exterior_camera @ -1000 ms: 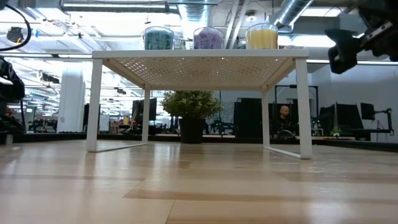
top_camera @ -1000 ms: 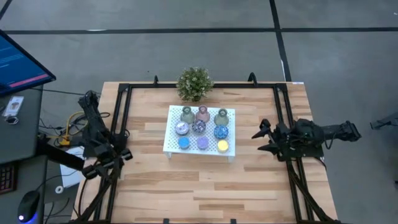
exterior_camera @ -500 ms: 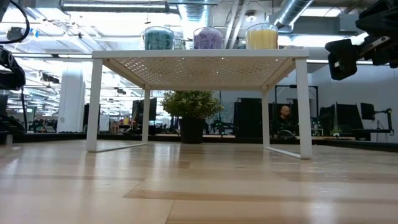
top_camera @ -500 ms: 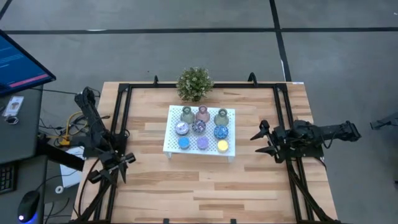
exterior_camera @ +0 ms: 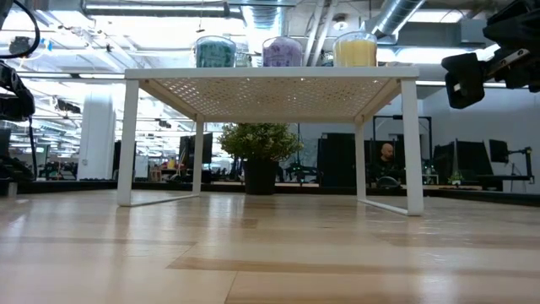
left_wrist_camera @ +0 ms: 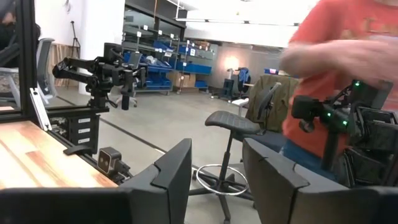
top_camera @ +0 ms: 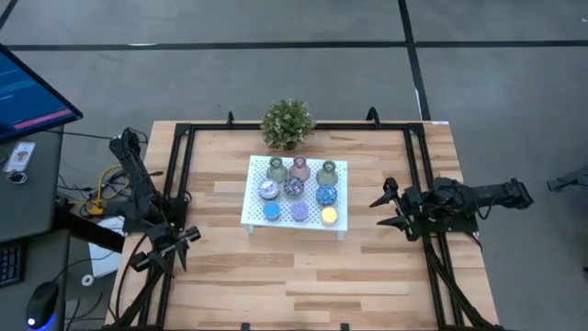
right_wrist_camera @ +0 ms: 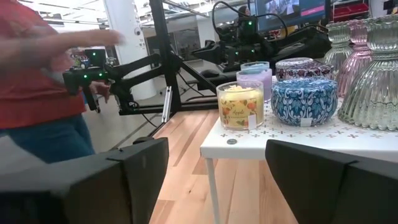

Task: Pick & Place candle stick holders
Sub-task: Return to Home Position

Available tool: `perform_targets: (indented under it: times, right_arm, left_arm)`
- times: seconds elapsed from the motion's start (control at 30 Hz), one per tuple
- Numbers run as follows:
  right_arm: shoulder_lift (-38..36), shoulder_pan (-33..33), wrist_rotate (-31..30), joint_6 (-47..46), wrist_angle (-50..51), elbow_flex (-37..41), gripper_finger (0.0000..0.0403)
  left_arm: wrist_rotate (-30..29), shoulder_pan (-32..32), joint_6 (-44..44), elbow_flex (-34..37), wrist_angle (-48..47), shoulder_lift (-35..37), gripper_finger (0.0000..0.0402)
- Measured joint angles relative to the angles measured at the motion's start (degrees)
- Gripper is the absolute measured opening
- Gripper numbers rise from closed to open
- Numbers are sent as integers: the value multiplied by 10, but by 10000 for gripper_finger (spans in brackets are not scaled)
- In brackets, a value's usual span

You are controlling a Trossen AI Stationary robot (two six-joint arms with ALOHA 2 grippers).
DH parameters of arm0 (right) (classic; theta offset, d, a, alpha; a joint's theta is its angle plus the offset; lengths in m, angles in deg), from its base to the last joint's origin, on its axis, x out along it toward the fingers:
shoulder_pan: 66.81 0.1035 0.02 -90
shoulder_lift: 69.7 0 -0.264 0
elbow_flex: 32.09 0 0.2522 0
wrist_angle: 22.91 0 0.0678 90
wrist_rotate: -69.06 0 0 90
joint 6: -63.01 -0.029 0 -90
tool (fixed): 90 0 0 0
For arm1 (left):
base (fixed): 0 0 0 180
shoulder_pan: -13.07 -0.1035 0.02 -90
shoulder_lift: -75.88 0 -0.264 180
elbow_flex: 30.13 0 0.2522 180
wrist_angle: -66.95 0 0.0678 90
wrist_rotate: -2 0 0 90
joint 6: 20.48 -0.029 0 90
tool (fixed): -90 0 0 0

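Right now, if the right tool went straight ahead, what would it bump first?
Probably the white shelf, at the corner under the yellow candle. The right tool points that way, open; depth is hard to judge.

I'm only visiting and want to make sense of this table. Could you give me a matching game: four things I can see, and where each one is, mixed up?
Things:
1. yellow candle
2. pink vase
3. potted plant
4. left gripper

Places:
A. standing on the table itself, beyond the white shelf
B. open and empty, near the table's left edge
C. on the shelf corner nearest the right gripper
D. on the shelf, in the middle of the row nearest the plant

Pairs: 1-C, 2-D, 3-A, 4-B.
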Motion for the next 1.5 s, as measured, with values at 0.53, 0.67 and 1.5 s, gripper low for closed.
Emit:
perform_targets:
  times: [0.53,0.67,1.5]
  right_arm:
    - [0,0,0,0,0,0,260]
    - [0,0,0,0,0,0,260]
    - [0,0,0,0,0,0,260]
  left_arm:
    - [1,0,0,-1,2,87,143]
    - [3,0,0,-1,20,102,143]
    - [4,0,0,-1,28,27,143]
